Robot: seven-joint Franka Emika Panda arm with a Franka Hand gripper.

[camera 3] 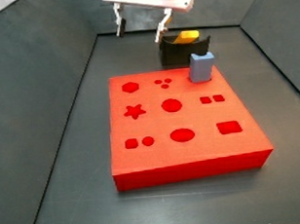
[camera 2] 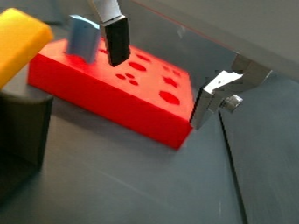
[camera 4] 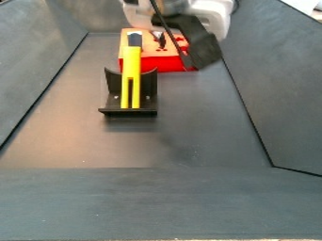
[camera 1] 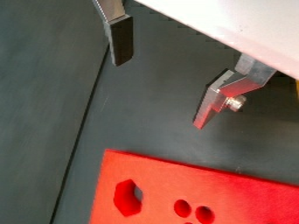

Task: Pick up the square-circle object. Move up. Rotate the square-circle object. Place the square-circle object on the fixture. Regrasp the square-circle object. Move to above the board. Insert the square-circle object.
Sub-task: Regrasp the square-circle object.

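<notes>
Hanging above the dark floor at the far end of the work area, the gripper [camera 3: 140,27] sits at about 12 o'clock in a side view, its 2 fingers spread wide with nothing between them; in both wrist views the silver plates with dark pads [camera 1: 121,41] stand well apart over bare floor and the slab's edge. Below it in that side view, the board [camera 3: 184,170] fills the middle, a red slab with a star, circles, squares and a hexagon cut into its top. A pale blue-grey block [camera 3: 201,67] stands upright at the board's far edge, near 1 o'clock. Just behind it, the fixture [camera 3: 180,52] carries the square-circle object [camera 3: 186,36] on top. In a side view the square-circle object [camera 4: 131,71] stands upright as a slim yellow bar in the fixture [camera 4: 130,102], clear of the gripper [camera 4: 189,42].
</notes>
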